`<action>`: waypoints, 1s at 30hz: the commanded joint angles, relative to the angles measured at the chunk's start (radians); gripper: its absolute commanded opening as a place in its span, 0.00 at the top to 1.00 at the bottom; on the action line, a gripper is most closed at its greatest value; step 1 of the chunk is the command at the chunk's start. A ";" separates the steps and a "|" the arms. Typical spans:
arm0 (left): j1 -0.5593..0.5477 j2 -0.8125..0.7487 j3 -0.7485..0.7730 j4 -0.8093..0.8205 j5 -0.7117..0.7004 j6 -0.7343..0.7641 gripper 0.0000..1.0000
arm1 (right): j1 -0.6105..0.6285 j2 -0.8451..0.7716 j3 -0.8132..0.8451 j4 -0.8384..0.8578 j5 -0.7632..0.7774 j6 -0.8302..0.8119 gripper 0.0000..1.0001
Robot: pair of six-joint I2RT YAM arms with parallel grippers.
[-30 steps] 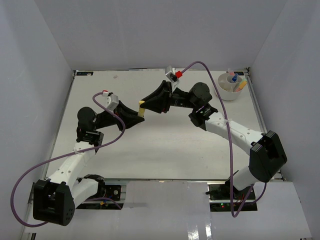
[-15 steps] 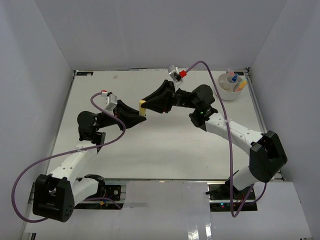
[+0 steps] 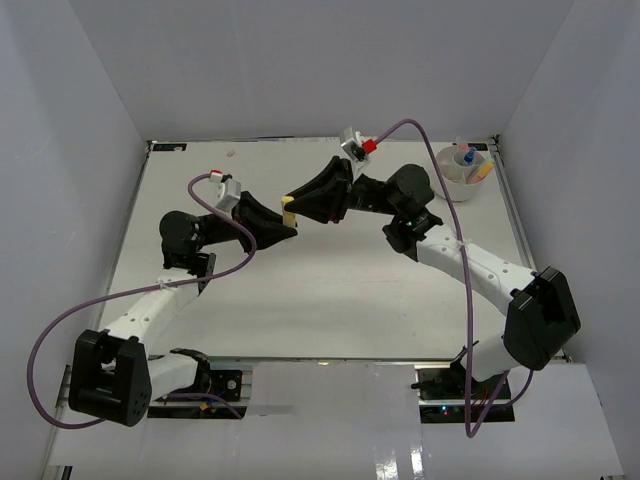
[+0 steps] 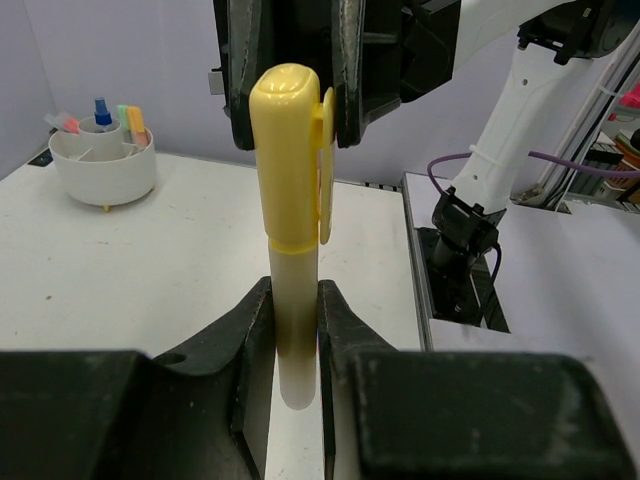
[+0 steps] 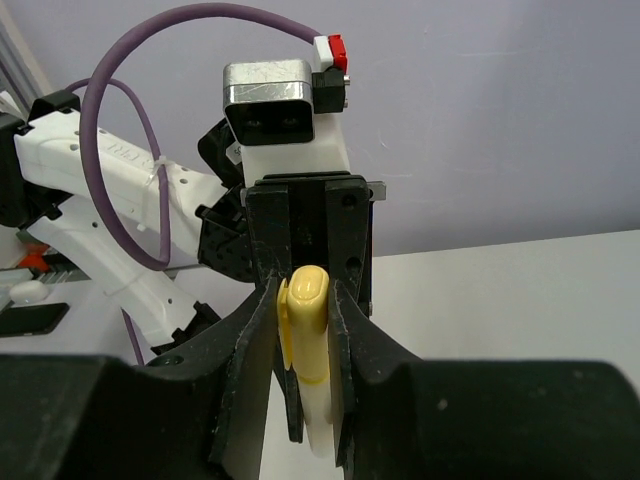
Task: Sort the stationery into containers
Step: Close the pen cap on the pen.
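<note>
I see both the left gripper [image 4: 296, 345] and right gripper [image 5: 302, 330] clamped on a pale-barrelled plastic highlighter with a glossy yellow clipped cap [image 4: 293, 190], its cap toward twelve o'clock

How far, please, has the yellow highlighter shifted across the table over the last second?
Yes, it moved, only slightly: the yellow highlighter, pinched by both grippers, drifted toward the table's far edge and a touch right.

glossy yellow plastic highlighter [image 4: 296, 200], matt white table [image 3: 330, 290]
</note>
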 commanded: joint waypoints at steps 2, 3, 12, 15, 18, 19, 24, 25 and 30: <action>-0.007 -0.038 0.101 0.095 -0.071 0.022 1.00 | 0.015 0.007 -0.030 -0.248 -0.062 -0.081 0.92; -0.007 -0.038 0.106 0.100 -0.071 0.016 1.00 | 0.015 0.007 -0.046 -0.255 -0.059 -0.086 0.92; -0.007 -0.034 0.176 0.155 -0.081 -0.022 1.00 | 0.015 0.015 -0.058 -0.473 -0.053 -0.213 0.92; -0.008 -0.012 0.193 0.216 -0.091 -0.066 1.00 | 0.015 0.026 -0.058 -0.521 -0.059 -0.238 0.92; -0.008 0.014 0.207 0.305 -0.096 -0.126 1.00 | 0.016 0.036 -0.070 -0.525 -0.068 -0.230 0.92; -0.010 0.019 0.212 0.310 -0.094 -0.139 1.00 | 0.019 0.039 -0.070 -0.538 -0.067 -0.233 0.92; -0.010 0.008 0.245 0.222 -0.095 -0.085 1.00 | 0.021 0.053 -0.072 -0.590 -0.045 -0.268 0.92; -0.010 0.003 0.254 0.195 -0.090 -0.071 1.00 | 0.021 0.056 -0.066 -0.645 -0.039 -0.283 0.92; -0.010 -0.001 0.282 0.122 -0.070 -0.024 1.00 | 0.021 0.078 -0.049 -0.758 -0.033 -0.349 0.92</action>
